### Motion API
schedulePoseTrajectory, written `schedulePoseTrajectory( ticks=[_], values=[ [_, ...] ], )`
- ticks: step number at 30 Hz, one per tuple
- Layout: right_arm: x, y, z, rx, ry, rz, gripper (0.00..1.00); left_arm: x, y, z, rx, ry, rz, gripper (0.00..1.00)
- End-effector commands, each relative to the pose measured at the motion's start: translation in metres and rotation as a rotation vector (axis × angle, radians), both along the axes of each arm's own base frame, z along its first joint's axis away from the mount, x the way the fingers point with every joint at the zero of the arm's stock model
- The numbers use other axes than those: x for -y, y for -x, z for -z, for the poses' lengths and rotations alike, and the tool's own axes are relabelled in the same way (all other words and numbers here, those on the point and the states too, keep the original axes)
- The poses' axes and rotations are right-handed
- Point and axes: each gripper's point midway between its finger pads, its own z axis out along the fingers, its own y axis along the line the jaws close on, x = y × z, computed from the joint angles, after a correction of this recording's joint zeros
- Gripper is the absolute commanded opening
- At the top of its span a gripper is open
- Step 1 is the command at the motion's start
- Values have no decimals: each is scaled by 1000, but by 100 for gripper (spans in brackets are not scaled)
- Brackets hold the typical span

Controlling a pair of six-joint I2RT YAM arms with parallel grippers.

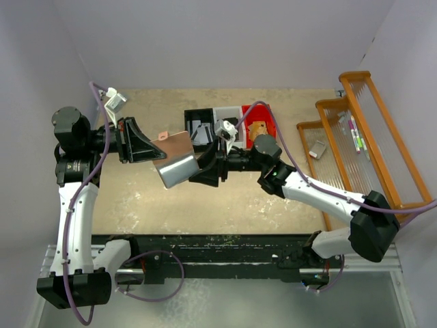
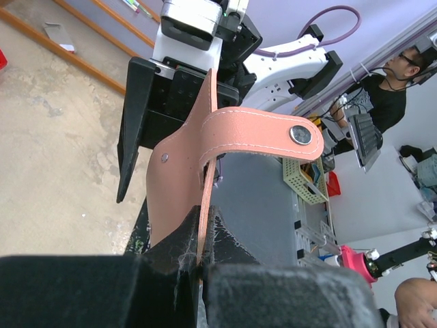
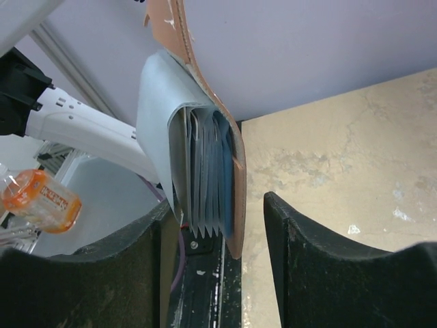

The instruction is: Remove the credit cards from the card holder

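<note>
The left tool (image 2: 203, 253) is pinched tight on the left edge of the card holder (image 2: 198, 178), holding it in the air above the middle of the counter (image 1: 136, 198), salmon cover up and snap tab sticking out free. The holder looks light, soft and floppy: the leather bows under its own weight, so any pull will likely bend it rather than slide a card unless the far flap is braced. In the right wrist view its blue-grey pleated pockets (image 3: 205, 171) fan open toward the right tool (image 3: 218, 205), with thin edges stacked inside; which of them are the credit cards I cannot tell. Cards of that kind should be stiff, smooth and slippery, best taken by an exposed short edge and drawn straight along the slot. The right tool stands partly spread astride the holder, one finger (image 3: 300, 260) clearly apart from the salmon cover, the other close by the grey flap. Beyond, at the counter's far edge, sit a black bin (image 1: 190, 117), a white bin (image 1: 225, 113) and a red bin (image 1: 259, 113), and a wooden rack (image 1: 362, 137) lines the right edge; none blocks the pull.
</note>
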Motion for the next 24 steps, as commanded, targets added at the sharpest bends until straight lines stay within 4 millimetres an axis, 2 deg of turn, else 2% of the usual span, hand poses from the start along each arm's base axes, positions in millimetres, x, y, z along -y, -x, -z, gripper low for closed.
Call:
schedulePoseTrajectory(
  ticks=[1,6,8,12,16,20,24],
  values=[
    [1,-6,-53,82,-133,31,53,1,11,-13,63,-8,25,0],
    [-1,-19,-63,86,-177,97,51,1,13,-15,63,-8,26,0],
    [-2,-21,-81,102,-211,104,49,1,14,-16,61,-8,26,0],
    [-2,-23,-98,103,-253,114,53,2,14,-15,58,-8,29,0],
    [2,-13,-114,114,-294,83,59,1,14,-14,54,-7,32,0],
    [2,-3,-121,114,-308,42,62,2,14,-13,52,-7,26,0],
    [-3,2,-122,101,-310,11,58,2,12,-12,49,-6,22,0]
  ],
)
